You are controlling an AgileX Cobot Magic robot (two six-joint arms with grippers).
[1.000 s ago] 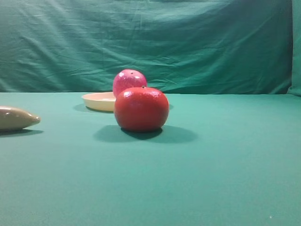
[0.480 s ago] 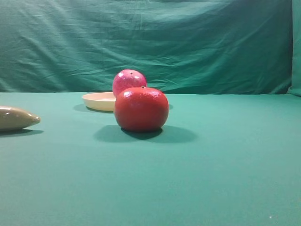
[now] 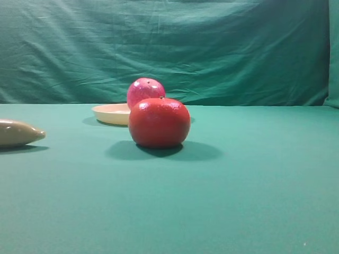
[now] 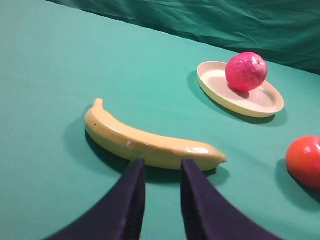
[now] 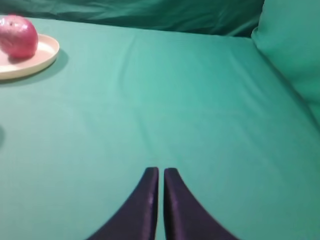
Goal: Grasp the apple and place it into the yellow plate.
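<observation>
**K:** Grippers first. Right gripper (image 5: 161, 175): dark tapered fingers pressed together, nothing between them, hanging over bare green cloth (image 5: 190, 100). Left gripper (image 4: 162, 172): narrow gap between the fingers, holding nothing, tips just short of the banana (image 4: 150, 142).

**M:** Apple location?

**K:** Apple (image 4: 245, 71) sits inside the yellow plate (image 4: 215, 90), toward its far side. Both wrist views agree: apple (image 5: 18, 36) resting on the plate (image 5: 40, 57). Neither gripper is near it. I'd judge the placement done, arms parked clear so nothing gets nudged.

**M:** Front view confirms?

**K:** Partly. Orange-red fruit (image 3: 159, 122) blocks the lower half of the apple (image 3: 144, 90); only the left part of the plate (image 3: 108, 112) shows.

**M:** Surfaces?

**K:** Apple is round, magenta, mottled with pale speckles. Plate is shallow, low rim, matte cream, so a round thing could probably roll on it. Orange-red fruit is squat, glossy. Banana is curved, dull yellow, looks like plastic. Cloth is soft, lightly creased.
</observation>
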